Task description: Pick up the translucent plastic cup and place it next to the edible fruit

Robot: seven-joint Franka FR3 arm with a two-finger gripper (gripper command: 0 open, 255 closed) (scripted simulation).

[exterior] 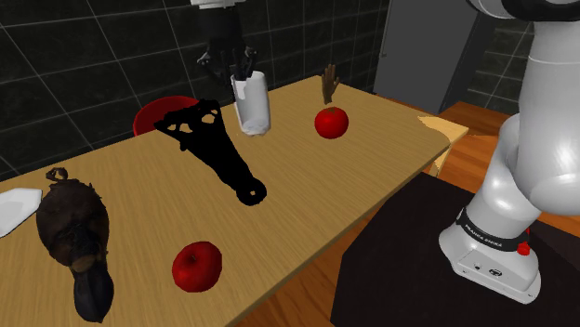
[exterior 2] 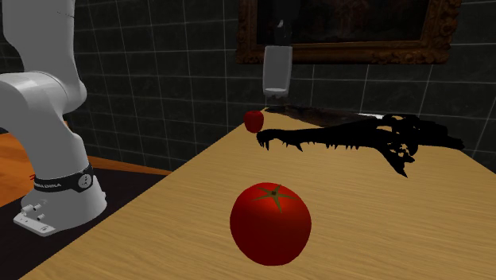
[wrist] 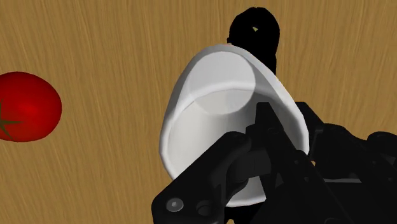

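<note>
A whitish, slightly see-through cup point(exterior: 251, 105) hangs in the air above the far part of the wooden table point(exterior: 372, 181), a little tilted. My gripper point(exterior: 229, 61) is shut on its rim from above. In the wrist view the black fingers point(wrist: 267, 124) clasp the wall of the cup point(wrist: 210, 121), one inside and one outside. In the second exterior view the cup point(exterior 2: 277, 68) floats well above the tabletop under the gripper point(exterior 2: 280, 36). One red round fruit point(exterior: 332, 122) lies to the cup's right in the shoulder view, and another point(exterior: 197, 266) lies near the front edge.
A long black skull-like shape point(exterior: 216, 149) lies below and beside the cup. Behind it stands a red bowl point(exterior: 156, 115). A brown hand-shaped piece point(exterior: 329, 85) stands behind the far fruit. A dark brown animal figure point(exterior: 74, 232) and a white object point(exterior: 14, 209) lie at the shoulder view's left.
</note>
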